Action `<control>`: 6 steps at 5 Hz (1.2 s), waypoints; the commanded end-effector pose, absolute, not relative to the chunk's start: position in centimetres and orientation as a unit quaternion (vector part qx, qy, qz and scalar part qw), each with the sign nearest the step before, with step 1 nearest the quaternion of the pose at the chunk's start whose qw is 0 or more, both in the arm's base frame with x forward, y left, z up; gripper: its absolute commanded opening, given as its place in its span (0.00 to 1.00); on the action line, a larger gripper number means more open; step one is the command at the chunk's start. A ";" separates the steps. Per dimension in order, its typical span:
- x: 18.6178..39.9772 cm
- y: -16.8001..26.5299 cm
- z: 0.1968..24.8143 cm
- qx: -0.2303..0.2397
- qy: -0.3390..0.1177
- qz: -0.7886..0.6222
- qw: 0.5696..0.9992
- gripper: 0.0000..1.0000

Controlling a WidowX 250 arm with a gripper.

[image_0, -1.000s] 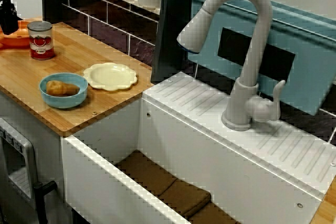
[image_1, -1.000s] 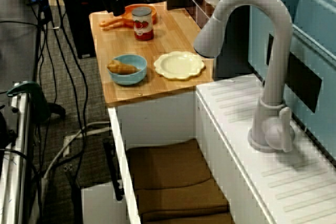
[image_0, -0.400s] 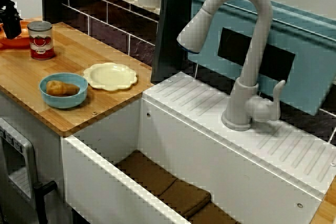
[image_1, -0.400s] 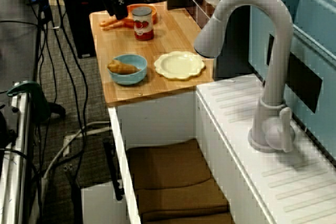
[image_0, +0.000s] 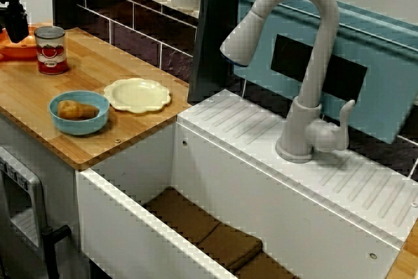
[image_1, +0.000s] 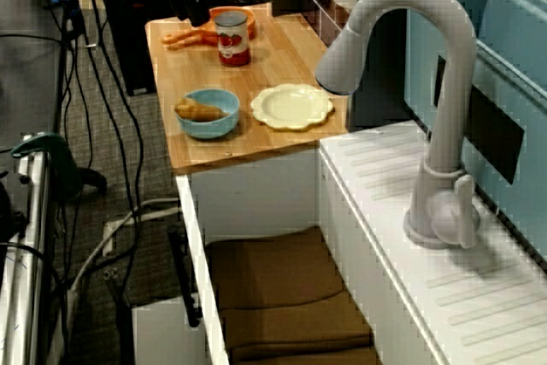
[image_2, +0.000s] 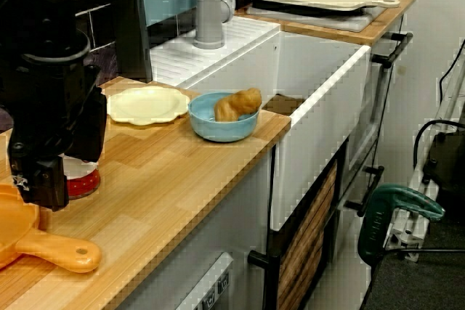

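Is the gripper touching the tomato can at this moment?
Apart. In the view facing the backsplash, a strip of the orange pan shows between the gripper and the tomato can, so there is a plain gap.

The black gripper [image_2: 38, 192] points straight down from a bulky dark arm [image_2: 52, 85], upright in the view from the side. Its jaws merge into one dark block (parted or closed, impossible to tell).

Two views look from the faucet [image_0: 320, 63] toward the wooden counter [image_0: 91, 63]; a third faces back.
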State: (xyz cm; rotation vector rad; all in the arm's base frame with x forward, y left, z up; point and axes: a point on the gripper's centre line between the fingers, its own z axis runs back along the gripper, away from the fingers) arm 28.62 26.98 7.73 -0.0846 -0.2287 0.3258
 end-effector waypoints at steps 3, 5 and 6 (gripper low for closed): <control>29.7 28.0 10.8 -0.017 -0.152 0.182 0.971 1.00; 30.1 28.0 10.4 -0.005 -0.153 0.185 0.971 1.00; 30.3 27.8 10.0 0.003 -0.148 0.180 0.972 1.00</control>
